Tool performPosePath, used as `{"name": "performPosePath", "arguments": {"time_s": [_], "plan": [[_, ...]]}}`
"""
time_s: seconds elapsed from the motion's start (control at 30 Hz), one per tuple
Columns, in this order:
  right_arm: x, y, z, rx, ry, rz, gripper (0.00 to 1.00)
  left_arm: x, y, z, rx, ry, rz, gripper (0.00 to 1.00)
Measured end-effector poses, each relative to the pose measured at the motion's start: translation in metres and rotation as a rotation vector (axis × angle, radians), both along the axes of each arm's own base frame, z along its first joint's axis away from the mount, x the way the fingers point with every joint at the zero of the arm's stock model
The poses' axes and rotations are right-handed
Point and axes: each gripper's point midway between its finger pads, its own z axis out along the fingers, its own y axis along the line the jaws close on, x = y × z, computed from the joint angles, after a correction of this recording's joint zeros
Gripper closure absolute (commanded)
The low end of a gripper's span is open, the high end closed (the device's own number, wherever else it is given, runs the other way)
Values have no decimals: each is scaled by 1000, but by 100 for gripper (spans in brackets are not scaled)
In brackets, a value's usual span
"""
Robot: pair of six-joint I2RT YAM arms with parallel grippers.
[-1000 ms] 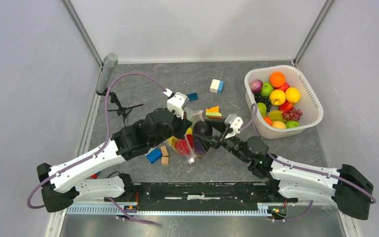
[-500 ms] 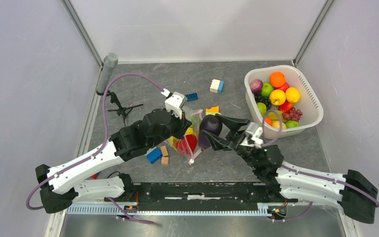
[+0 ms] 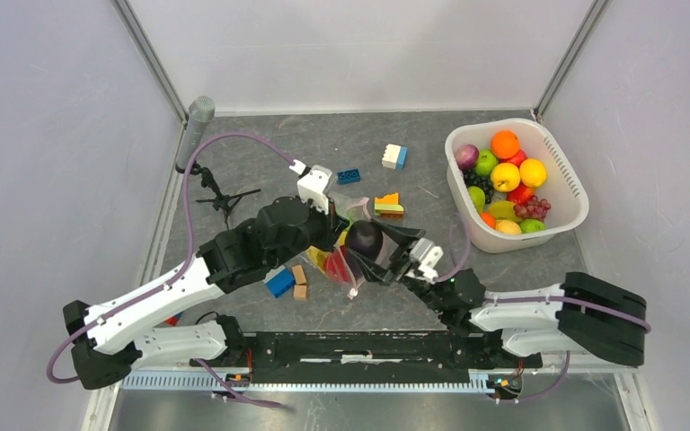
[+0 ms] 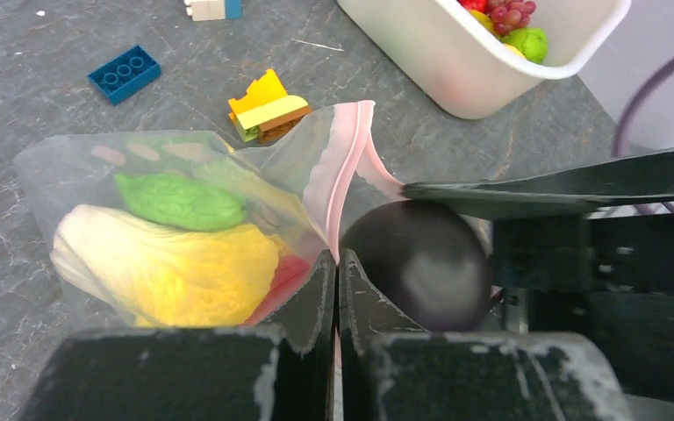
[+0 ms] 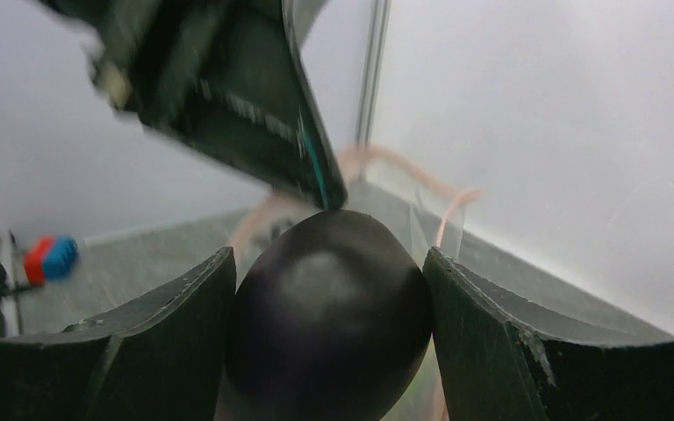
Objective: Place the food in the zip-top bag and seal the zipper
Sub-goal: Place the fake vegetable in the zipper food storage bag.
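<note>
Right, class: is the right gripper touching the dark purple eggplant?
Touching. The right wrist view shows both fingers of the right gripper pressed against the eggplant, no gap either side.

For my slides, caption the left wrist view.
Left gripper shut on the pink zipper of the zip-top bag, while the right gripper holds a dark purple fruit beside it.

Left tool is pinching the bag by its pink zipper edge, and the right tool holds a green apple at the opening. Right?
Not quite. The right tool holds a dark purple fruit, not a green apple; the right wrist view shows it. The left tool does pinch the zip-top bag at the zipper.
</note>
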Motion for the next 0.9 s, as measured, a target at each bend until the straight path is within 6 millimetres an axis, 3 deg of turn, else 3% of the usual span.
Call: {"name": "performPosePath", "arguments": {"time_s": [0.07,0.13,0.2,0.23,0.33,0.37,0.4,0.5,0.6,0.77,0.87,0.9], "plan": [[2,3,-24,-75,9,-19,53,0,2,3,-11,-4,4,97],[5,2,-33,-109,6,-39,50,-1,3,7,-21,-9,3,97],[6,2,-31,-128,-1,-47,39,-2,4,9,-28,-14,3,97],[6,3,-29,-138,-4,-46,28,-2,5,10,-30,-15,4,97],[9,17,-20,-202,7,-31,14,-2,5,10,-30,-16,5,97],[12,23,-20,-242,20,-33,3,0,7,11,-29,-20,19,97],[16,31,-21,-289,38,-29,2,2,8,13,-34,-25,25,97],[20,46,-18,-381,78,-12,2,1,7,13,-36,-26,23,97],[21,49,-15,-436,119,-6,3,2,8,13,-35,-26,25,97],[11,31,-12,-454,187,9,24,2,9,13,-34,-28,32,97],[5,21,-4,-427,227,23,29,3,9,13,-34,-28,32,97],[4,20,-2,-422,241,28,35,3,9,13,-34,-28,32,97]]}}
